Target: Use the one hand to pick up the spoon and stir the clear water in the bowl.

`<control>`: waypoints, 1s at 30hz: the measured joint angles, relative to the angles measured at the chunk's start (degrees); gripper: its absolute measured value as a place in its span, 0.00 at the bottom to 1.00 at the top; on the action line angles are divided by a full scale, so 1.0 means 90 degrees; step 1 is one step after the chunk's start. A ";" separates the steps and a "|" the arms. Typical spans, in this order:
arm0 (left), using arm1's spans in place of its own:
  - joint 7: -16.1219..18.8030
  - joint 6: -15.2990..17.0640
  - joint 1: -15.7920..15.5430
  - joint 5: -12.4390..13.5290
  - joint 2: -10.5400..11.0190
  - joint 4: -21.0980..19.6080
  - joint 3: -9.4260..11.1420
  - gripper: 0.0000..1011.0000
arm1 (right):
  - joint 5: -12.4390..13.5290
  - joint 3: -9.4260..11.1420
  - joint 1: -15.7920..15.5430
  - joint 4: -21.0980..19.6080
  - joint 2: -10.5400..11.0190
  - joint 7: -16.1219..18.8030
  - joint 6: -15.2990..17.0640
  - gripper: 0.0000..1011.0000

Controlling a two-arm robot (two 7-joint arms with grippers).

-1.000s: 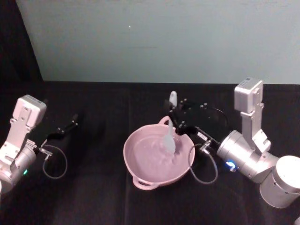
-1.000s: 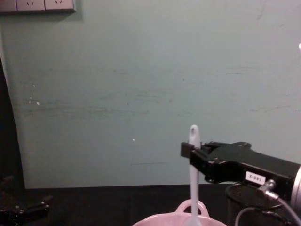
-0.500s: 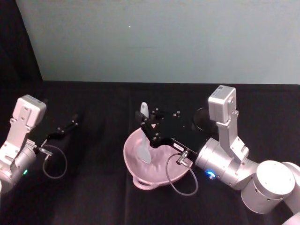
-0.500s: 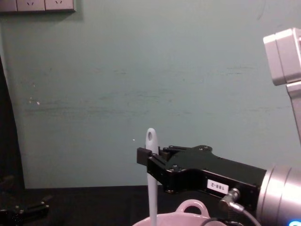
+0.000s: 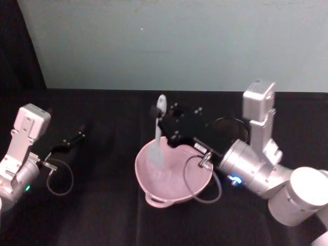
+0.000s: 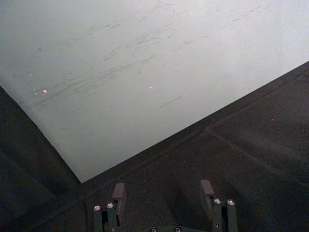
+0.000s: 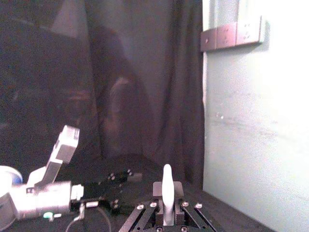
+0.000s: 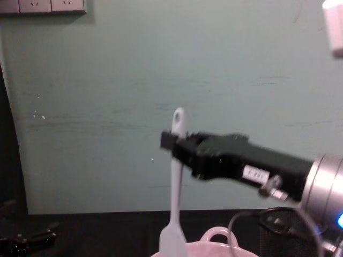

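Note:
My right gripper (image 5: pixel 161 121) is shut on the handle of the long white spoon (image 5: pixel 158 138), which it holds upright over the far left part of the pale pink bowl (image 5: pixel 139 171). In the chest view the spoon (image 8: pixel 174 176) hangs from the black gripper (image 8: pixel 172 144), and its broad end sits just left of the bowl's loop handle (image 8: pixel 216 234). I cannot tell whether the spoon touches the water. In the right wrist view the spoon's handle (image 7: pixel 167 186) stands between the fingers. My left gripper (image 5: pixel 77 137) is parked open at the far left, seen also in its wrist view as left gripper (image 6: pixel 162 193).
A black wire-mesh cup (image 8: pixel 281 233) stands behind the bowl to the right, partly hidden by my right arm. The table is covered in black cloth (image 5: pixel 102 205). A pale green wall (image 5: pixel 164 46) closes the back. A loose cable loop (image 5: pixel 60 177) hangs off the left wrist.
My right gripper carried the spoon from the bowl's right side to its left, then rose and moved toward the far rim. The spoon's broad end now shows above the bowl. The left arm stayed still.

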 joint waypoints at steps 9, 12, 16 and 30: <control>0.0000 0.0000 0.0000 0.0000 0.0000 0.0000 0.0000 0.99 | 0.0596 0.0524 0.0147 -0.0643 0.0510 -0.0092 0.0738 0.12; 0.0000 0.0000 0.0000 0.0000 0.0000 0.0000 0.0000 0.99 | 0.0780 0.0667 0.0200 -0.0711 0.0653 -0.0086 0.0890 0.12; 0.0000 0.0000 0.0000 0.0000 0.0000 0.0000 0.0000 0.99 | 0.1144 0.0941 0.0278 -0.0768 0.0927 -0.0052 0.1135 0.12; 0.0000 0.0000 0.0000 0.0000 0.0000 0.0000 0.0000 0.99 | 0.2198 0.1484 0.0396 -0.0353 0.1452 0.0285 0.1484 0.12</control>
